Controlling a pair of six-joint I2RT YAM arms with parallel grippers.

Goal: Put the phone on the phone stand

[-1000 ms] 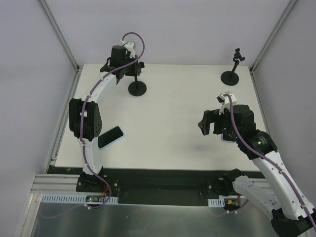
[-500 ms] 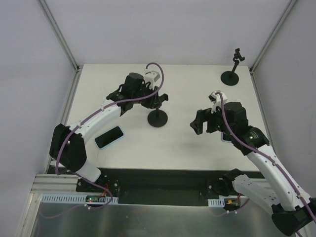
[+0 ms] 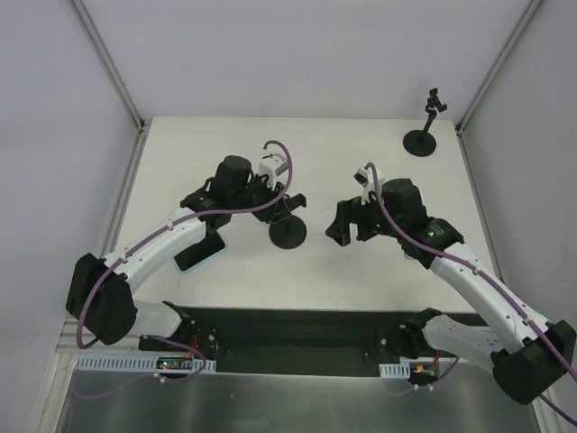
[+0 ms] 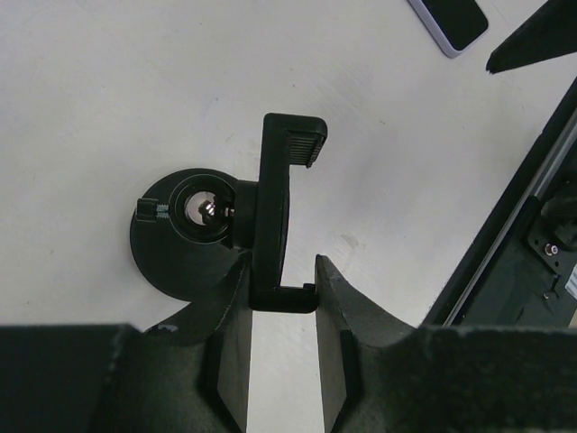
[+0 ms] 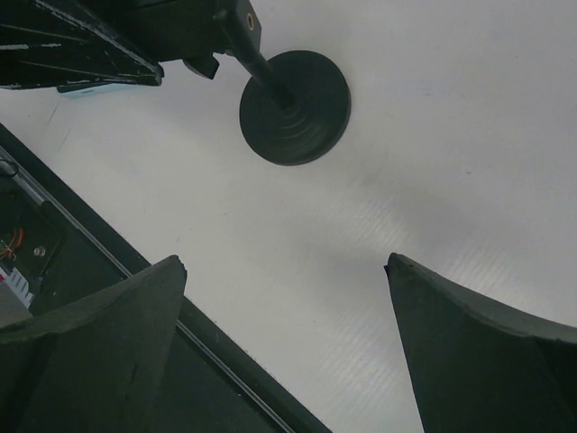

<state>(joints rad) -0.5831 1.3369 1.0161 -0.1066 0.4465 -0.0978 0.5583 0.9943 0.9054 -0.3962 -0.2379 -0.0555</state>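
Note:
A black phone stand (image 3: 288, 233) with a round base stands at the table's middle. My left gripper (image 3: 285, 204) is shut on its clamp bracket (image 4: 275, 207); in the left wrist view the gripper (image 4: 281, 281) pinches the bracket's lower end above the base (image 4: 176, 248). A dark phone with a cyan edge (image 3: 202, 254) lies flat on the left, partly under my left arm. My right gripper (image 3: 343, 230) hovers just right of the stand, open and empty (image 5: 287, 262), with the stand's base (image 5: 295, 106) ahead of it.
A second black stand (image 3: 421, 140) stands at the back right corner. A phone with a lavender edge (image 4: 449, 23) lies on the table near the right arm. The table's black front rail (image 3: 288, 325) runs along the near edge.
My left arm has carried the stand from the back left to the table's middle. My right arm has swung left toward the centre, its gripper still open.

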